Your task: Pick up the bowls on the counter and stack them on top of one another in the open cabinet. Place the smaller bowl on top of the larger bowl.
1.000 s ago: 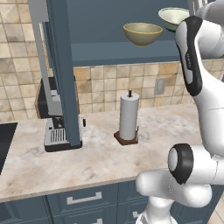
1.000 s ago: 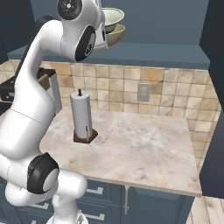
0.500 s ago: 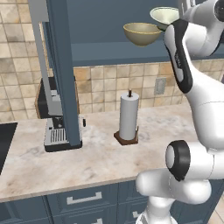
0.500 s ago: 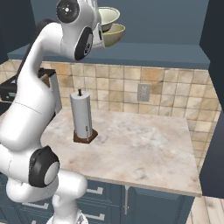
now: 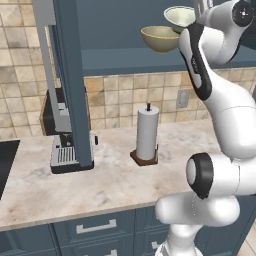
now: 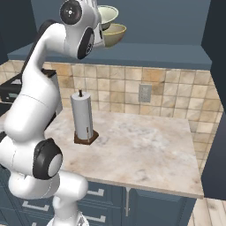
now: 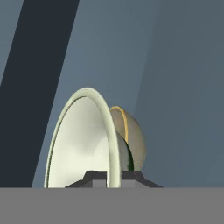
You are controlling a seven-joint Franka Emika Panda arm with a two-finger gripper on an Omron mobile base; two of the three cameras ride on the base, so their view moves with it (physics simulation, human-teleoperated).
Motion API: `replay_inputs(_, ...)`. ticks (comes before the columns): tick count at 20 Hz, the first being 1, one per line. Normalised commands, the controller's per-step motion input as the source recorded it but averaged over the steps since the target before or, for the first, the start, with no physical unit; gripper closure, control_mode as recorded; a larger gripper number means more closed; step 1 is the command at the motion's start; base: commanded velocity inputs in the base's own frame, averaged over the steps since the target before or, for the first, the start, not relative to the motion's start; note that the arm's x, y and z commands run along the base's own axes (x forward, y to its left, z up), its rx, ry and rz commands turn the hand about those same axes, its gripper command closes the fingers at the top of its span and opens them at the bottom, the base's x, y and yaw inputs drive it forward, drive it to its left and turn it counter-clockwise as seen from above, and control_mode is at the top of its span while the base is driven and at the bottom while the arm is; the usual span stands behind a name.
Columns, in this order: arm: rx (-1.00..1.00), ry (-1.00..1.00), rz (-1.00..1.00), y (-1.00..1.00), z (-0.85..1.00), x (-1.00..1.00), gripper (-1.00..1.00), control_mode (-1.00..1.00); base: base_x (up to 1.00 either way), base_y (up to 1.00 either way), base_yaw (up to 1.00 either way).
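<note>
The larger bowl [image 5: 160,39], tan-yellow, rests on the shelf of the open cabinet [image 5: 125,62], high above the counter [image 5: 110,185]. The smaller bowl [image 5: 179,16], pale greenish-white, hangs in the air just right of it and a little higher, tilted. In the hand view my gripper [image 7: 113,176] is shut on the rim of the smaller bowl [image 7: 81,144], with the larger bowl [image 7: 133,140] right behind it. From the right base view the smaller bowl [image 6: 108,13] overlaps the top of the larger bowl [image 6: 114,35], beside my raised arm.
A paper towel roll [image 5: 147,134] stands on a wooden base mid-counter. A coffee machine [image 5: 65,145] sits at the left, behind the cabinet's tall blue-grey panel [image 5: 70,75]. A dark cooktop edge [image 5: 6,162] lies far left. Drawers run below the counter.
My hand has carried the smaller bowl leftward along the cabinet opening, closer to the larger bowl. The larger bowl has stayed in place on the shelf.
</note>
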Motion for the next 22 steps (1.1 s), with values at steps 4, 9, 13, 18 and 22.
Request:
replay_inputs(4, 0.0, -0.04, 0.03, 0.09, -0.1, 0.32, 1.0, -1.0, 0.0, 0.0, 0.0)
replay_inputs(9, 0.0, -0.01, 0.02, 0.06, -0.09, 0.39, 1.0, -1.0, 0.0, 0.0, 0.0)
replay_inputs(13, 0.0, 0.0, 0.01, 0.03, -0.08, 0.44, 1.0, -1.0, 0.0, 0.0, 0.0)
replay_inputs(18, 0.0, 0.0, 0.01, 0.03, -0.09, 0.44, 1.0, -1.0, 0.0, 0.0, 0.0)
replay_inputs(22, 0.0, 0.0, 0.01, 0.03, -0.09, 0.44, 1.0, -1.0, 0.0, 0.0, 0.0)
